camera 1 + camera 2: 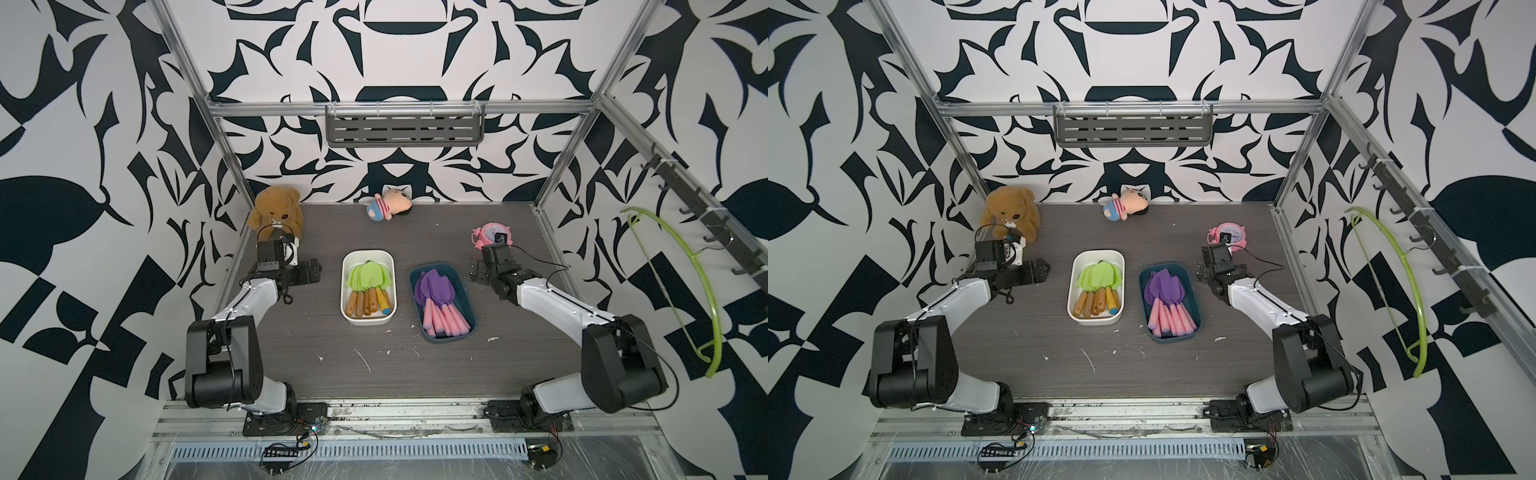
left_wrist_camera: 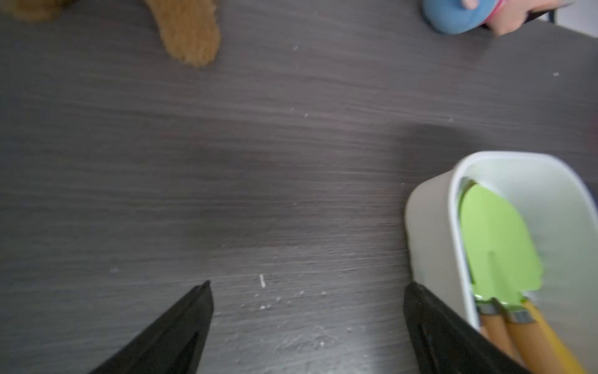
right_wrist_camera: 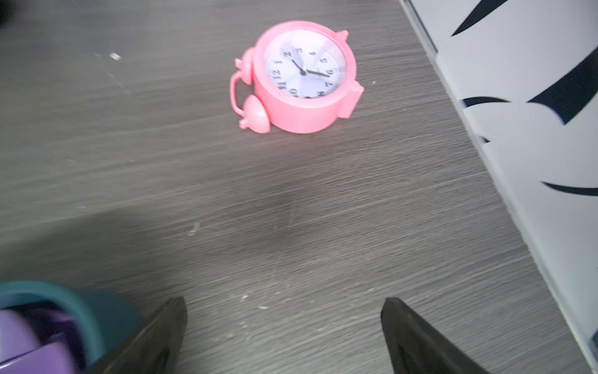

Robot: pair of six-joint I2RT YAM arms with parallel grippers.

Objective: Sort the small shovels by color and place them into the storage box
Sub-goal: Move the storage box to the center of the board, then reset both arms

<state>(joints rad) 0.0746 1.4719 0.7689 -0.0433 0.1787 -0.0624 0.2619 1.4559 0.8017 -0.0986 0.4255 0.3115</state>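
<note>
We count roughly six green shovels (image 1: 368, 276) in the white box (image 1: 368, 252), six purple shovels (image 1: 436, 289) in the teal box (image 1: 434, 265); left pincer (image 1: 316, 270) and right pincer (image 1: 473, 270) spread, empty.

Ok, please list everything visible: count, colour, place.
white box: one, white, table centre
teal box: one, dark teal, beside white box
green shovels: about six, lime, in white box
purple shovels: about six, pink handles, in teal box
teddy bear: one, brown, far left corner
doll: one, striped shirt, far edge
alarm clock: one, pink, lying face up, far right
hanger: one, green, on wall hooks
left tool: one, black, open, empty
right tool: one, black, open, empty
</note>
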